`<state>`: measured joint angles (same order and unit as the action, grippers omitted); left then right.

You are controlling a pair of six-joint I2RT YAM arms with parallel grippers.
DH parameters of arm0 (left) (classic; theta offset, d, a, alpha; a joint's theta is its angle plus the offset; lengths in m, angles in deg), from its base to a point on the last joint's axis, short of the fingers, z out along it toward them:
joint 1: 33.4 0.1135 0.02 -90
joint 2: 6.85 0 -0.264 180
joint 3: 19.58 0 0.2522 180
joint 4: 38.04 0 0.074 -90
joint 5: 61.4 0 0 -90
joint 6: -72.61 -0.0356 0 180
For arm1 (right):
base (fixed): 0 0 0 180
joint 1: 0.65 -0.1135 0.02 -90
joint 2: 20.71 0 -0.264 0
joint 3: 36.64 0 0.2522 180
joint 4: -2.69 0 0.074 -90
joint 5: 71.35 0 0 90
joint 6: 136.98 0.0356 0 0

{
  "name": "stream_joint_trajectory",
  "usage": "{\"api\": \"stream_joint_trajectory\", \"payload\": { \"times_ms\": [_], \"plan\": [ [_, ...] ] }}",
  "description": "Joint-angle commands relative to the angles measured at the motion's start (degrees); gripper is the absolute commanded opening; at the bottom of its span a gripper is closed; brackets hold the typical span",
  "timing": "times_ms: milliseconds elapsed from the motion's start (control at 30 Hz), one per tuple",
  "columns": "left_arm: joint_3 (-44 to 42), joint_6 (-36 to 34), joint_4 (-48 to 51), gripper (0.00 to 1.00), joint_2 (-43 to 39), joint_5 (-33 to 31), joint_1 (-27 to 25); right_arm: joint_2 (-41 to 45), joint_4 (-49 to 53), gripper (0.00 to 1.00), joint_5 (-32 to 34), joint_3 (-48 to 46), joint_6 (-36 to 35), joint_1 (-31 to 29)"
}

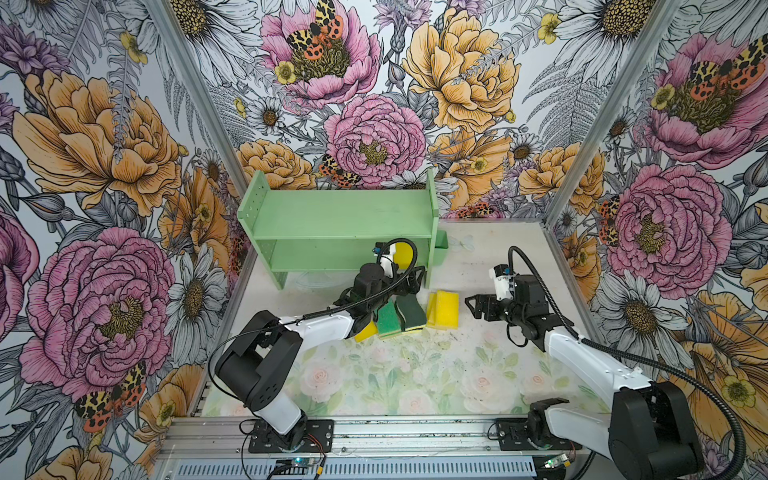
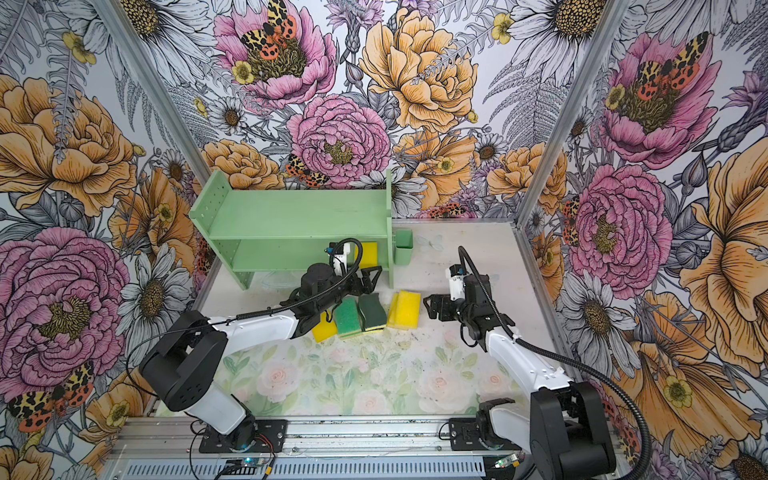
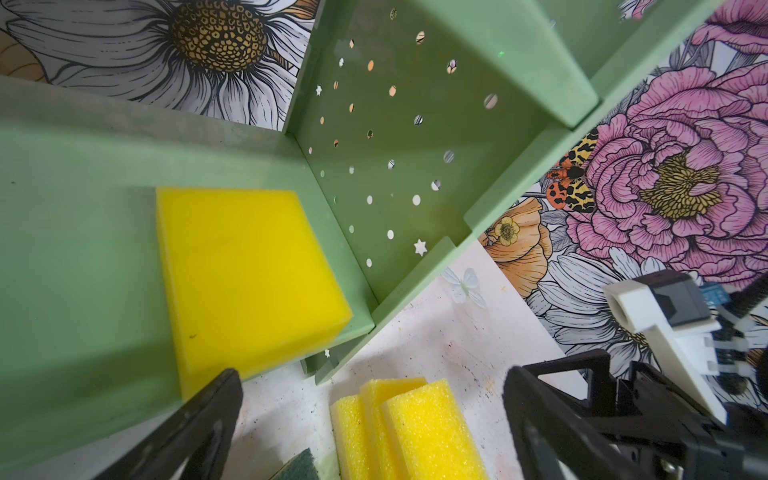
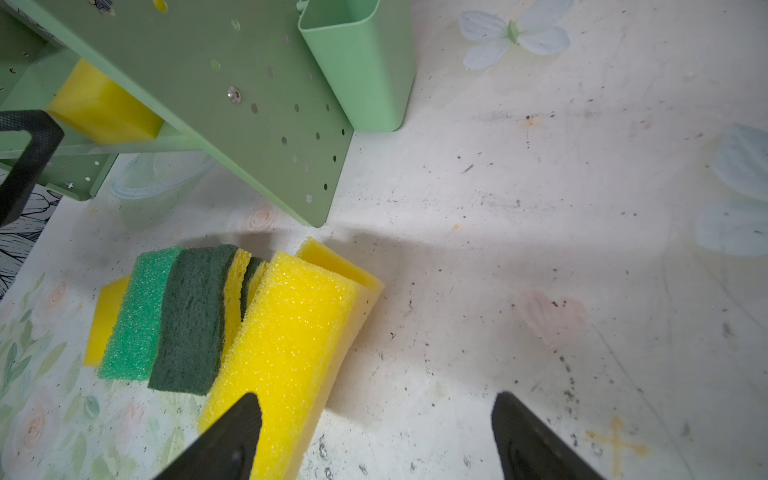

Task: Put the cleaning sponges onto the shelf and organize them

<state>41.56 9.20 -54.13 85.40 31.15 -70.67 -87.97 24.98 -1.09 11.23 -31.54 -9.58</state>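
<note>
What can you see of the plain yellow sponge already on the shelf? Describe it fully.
The yellow sponge is a smooth, plain foam block, rectangular with crisp edges and one tiny dark speck. It lies flat on the shelf's lower tier, at the end by the hole-dotted side panel. Nothing grips it.

No text, label, brand or number can be read on anything here.

Under the right pincer (image 4: 376, 399) lies a scuffed white tabletop (image 4: 540, 187) flecked with dark specks, with a faint orange cross (image 4: 617, 444) near it. Well ahead of the pincer is a pale blue butterfly print (image 4: 513, 33). Floral wallpaper (image 1: 374, 137) rises beyond that.
</note>
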Motion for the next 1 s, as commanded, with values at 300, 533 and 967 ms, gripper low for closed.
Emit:
{"api": "stream_joint_trajectory", "payload": {
  "times_ms": [300,533,967],
  "plan": [
    [-0.36,1.97,-1.35,0.99,0.29,2.29,0.67,-0.01,-0.65,0.89,-0.23,0.08,-0.37,0.24],
    [0.62,2.41,-1.37,0.99,0.92,2.38,1.06,0.12,-0.71,0.89,-0.08,-0.01,-0.41,0.26],
    [1.14,2.67,-1.82,0.99,1.44,3.16,1.89,0.13,-0.63,0.89,-0.02,-0.01,-0.41,0.23]
  ]
}}
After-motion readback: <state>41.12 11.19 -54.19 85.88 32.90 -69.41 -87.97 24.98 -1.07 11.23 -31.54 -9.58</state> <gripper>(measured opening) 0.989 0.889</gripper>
